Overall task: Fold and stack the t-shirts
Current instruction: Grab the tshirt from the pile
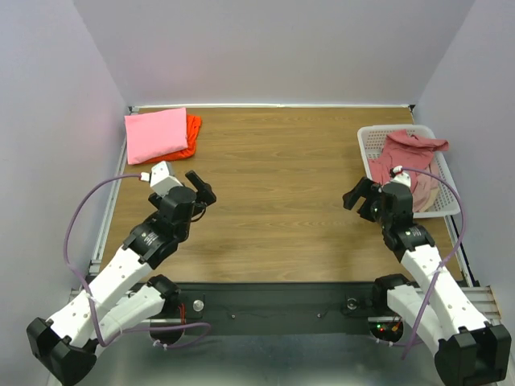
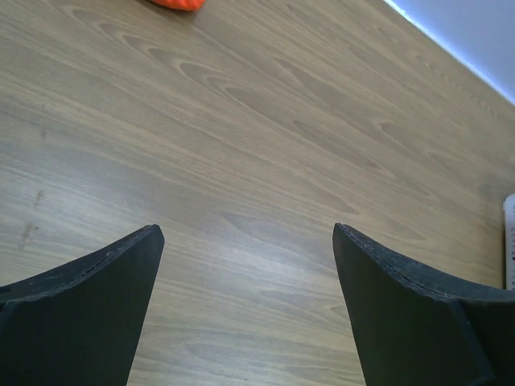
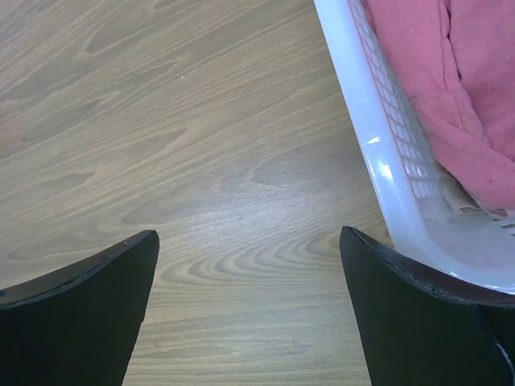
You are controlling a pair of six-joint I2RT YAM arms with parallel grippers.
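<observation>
Left tool [image 1: 201, 187] hangs spread over the tabletop [image 1: 282, 185], pinching nothing. Well beyond it and to its left, a folded pink shirt [image 1: 157, 134] lies on an orange shirt [image 1: 194, 129]. Right tool [image 1: 359, 198] is spread too, holding nothing. Just to its right stands the basket [image 1: 366, 145], with rose shirts [image 1: 406, 153] heaped inside.

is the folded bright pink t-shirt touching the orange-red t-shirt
Touching. The top view shows the folded bright pink cloth t-shirt lying on the orange-red cloth t-shirt, whose edge sticks out beside it.
</observation>
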